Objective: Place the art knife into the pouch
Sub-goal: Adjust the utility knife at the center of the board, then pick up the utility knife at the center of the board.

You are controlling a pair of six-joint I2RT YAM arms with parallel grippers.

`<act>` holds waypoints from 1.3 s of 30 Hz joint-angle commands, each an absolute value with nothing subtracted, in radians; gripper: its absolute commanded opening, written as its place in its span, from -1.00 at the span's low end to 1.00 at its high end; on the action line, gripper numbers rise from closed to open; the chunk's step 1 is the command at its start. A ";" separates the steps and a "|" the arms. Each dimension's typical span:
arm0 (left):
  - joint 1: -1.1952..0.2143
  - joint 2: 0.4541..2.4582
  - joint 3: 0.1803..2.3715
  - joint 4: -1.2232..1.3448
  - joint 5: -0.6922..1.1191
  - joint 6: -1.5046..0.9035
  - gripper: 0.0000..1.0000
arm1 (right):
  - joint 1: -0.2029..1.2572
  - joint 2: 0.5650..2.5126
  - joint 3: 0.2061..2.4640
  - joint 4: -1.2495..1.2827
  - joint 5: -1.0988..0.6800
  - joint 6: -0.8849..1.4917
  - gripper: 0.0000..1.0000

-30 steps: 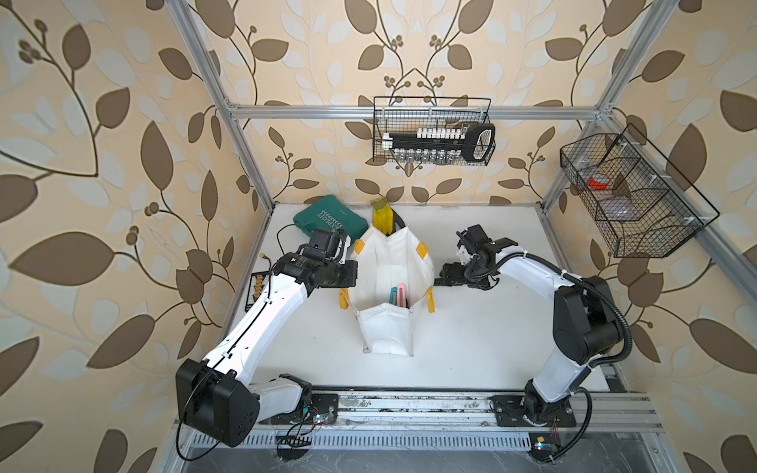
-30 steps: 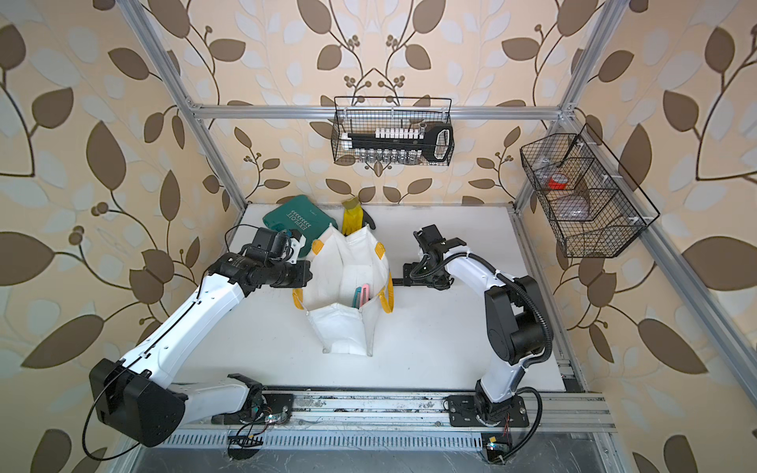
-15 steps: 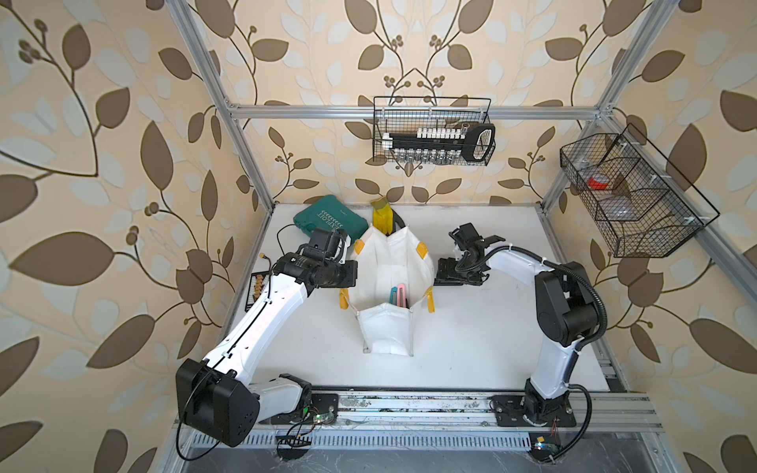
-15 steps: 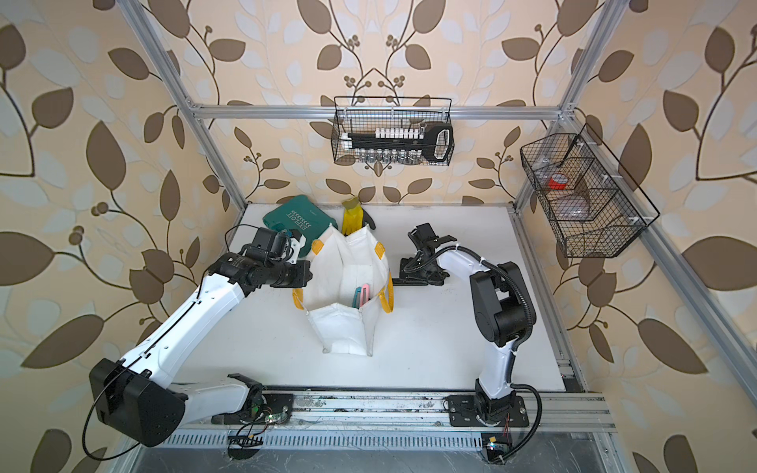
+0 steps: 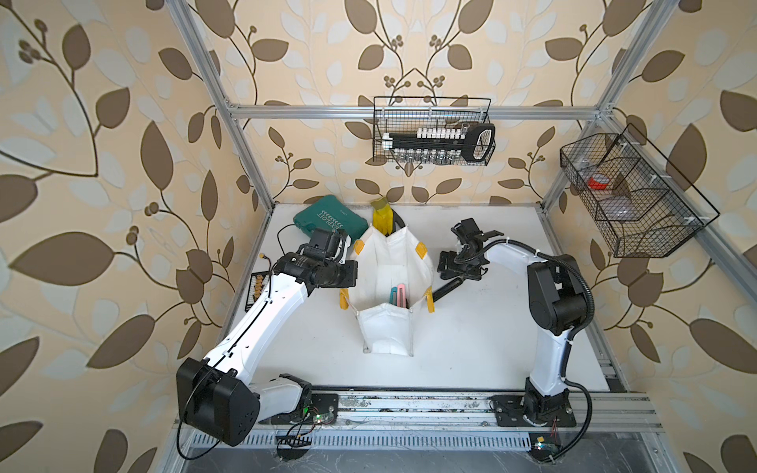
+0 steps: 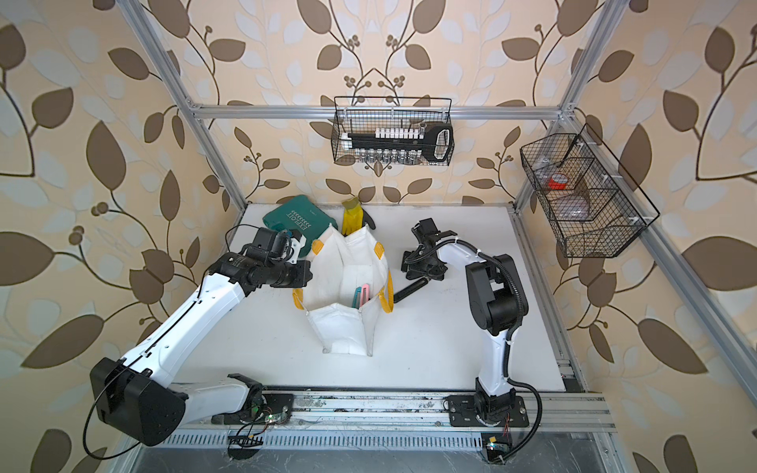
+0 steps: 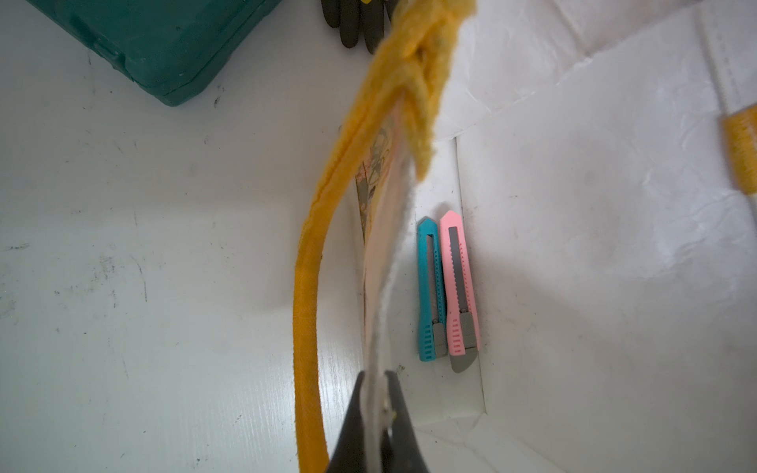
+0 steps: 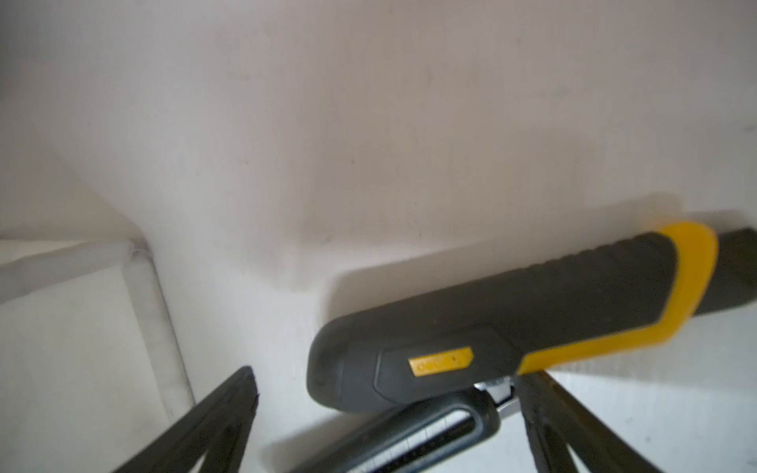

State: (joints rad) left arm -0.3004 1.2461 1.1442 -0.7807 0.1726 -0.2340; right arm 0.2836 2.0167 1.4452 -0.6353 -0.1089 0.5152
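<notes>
Black-and-yellow plastic art knife on the white tabletop, outside the white gusseted fabric pouch.
The left gripper is clamped on the pouch rim beside a yellow loop handle, and the mouth stands wide. The right gripper, jaws fully spread, straddles the knife's butt end and grips nothing. The knife lies just beside the pouch's right wall, with bare tabletop toward the arm bases. A teal cutter and a pink cutter lie on the pouch floor. The knife's far end is cut off, and a slim black tool beside it is blurred.
</notes>
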 commanded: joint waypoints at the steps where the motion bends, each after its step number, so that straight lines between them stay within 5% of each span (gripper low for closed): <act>1: -0.302 1.247 1.152 -0.770 0.144 -0.208 -1.00 | 0.276 2.068 1.499 -0.661 -0.103 0.533 0.99; 13: -0.302 1.250 1.152 -0.770 0.144 -0.207 -1.00 | 0.289 2.172 1.568 -0.796 0.054 0.454 0.97; 23: -0.302 1.250 1.151 -0.770 0.145 -0.208 -1.00 | 0.291 2.161 1.531 -0.767 0.042 0.452 0.13; 39: -0.302 1.246 1.150 -0.771 0.145 -0.208 -1.00 | 0.296 2.165 1.525 -0.735 -0.036 0.460 -0.69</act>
State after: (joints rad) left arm -0.3004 1.2507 1.1442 -0.7807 0.1707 -0.2337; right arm 0.2867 2.1223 1.5642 -0.7284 0.0395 0.4450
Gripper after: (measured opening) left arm 0.048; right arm 0.329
